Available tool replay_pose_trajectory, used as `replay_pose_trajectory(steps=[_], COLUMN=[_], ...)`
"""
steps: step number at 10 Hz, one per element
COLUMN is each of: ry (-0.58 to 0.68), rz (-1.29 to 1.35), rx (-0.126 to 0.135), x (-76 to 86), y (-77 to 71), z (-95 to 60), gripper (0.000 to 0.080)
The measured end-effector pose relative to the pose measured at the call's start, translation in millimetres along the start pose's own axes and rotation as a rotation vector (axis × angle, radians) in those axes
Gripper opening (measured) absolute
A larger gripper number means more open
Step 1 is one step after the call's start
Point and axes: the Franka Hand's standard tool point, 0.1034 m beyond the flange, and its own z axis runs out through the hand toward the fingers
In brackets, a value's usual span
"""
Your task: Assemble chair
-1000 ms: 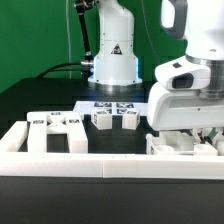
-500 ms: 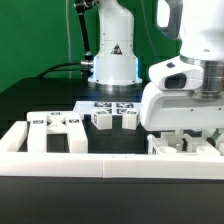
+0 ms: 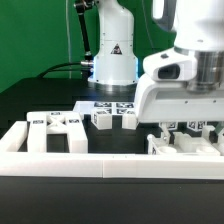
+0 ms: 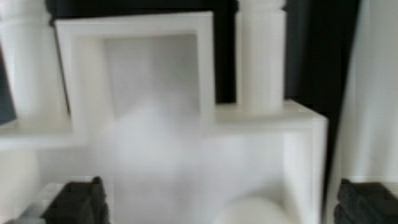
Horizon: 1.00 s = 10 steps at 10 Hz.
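Chair parts (image 3: 185, 145), matte white and blocky, lie on the black worktop (image 3: 40, 95) directly beneath the gripper (image 3: 187, 130). They are pushed up against the low border rail (image 3: 100, 165) that runs nearest the exterior camera, which probably serves as a stop so that pieces stay square. The gripper's dark fingertips (image 4: 75, 200) stand wide apart, with a blurred white frame-shaped part between them. Nothing is clamped. It looks placed either to take hold of that part or to lift clear of it.

Off to the gripper's side, toward the exterior view's left, a larger tagged chair piece (image 3: 55, 128) also rests against the rail. Beyond it are two small tagged blocks (image 3: 100, 121), set apart, likely for easy picking. Farther back lies the marker board (image 3: 108, 105), then the arm's base (image 3: 112, 55).
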Motion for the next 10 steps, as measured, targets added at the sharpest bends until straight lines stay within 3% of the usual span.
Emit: replay_pose_trajectory(steps=[3, 7, 10], ry=[0.026, 0.015, 0.022], rz=[-0.037, -0.101, -0.106], rx=[0.003, -0.008, -0.01], x=[2.1, -46.0, -49.1], y=[12.2, 50.3, 52.3], z=[-29.9, -26.8, -24.2], gripper=[0.0649, 0.0649, 0.0649])
